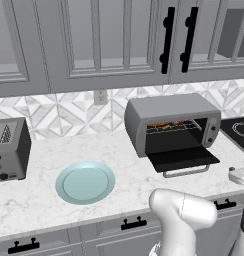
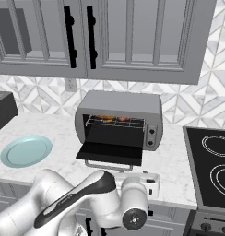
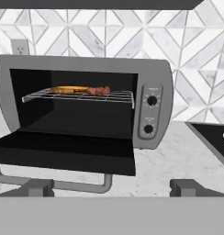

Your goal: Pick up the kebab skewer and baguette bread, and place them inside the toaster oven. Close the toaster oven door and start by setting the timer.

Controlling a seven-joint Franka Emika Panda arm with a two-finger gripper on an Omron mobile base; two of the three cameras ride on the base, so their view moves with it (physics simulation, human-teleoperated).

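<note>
While the gripper (image 3: 111, 187) gapes, toaster oven (image 3: 86, 69) rack holds baguette bread (image 3: 70, 89); seemingly kebab skewer (image 3: 99, 90)

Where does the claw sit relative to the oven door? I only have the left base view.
Observer: In the right base view the open claw sits in front of the toaster oven door, near its silver handle, touching nothing.
Operator: Is the food inside?
Observer: The hand view shows the baguette bread and kebab skewer lying on the wire rack.
Operator: Anything right of the oven?
Observer: The right base view shows a black cooktop with ring burners beside the toaster oven.
</note>
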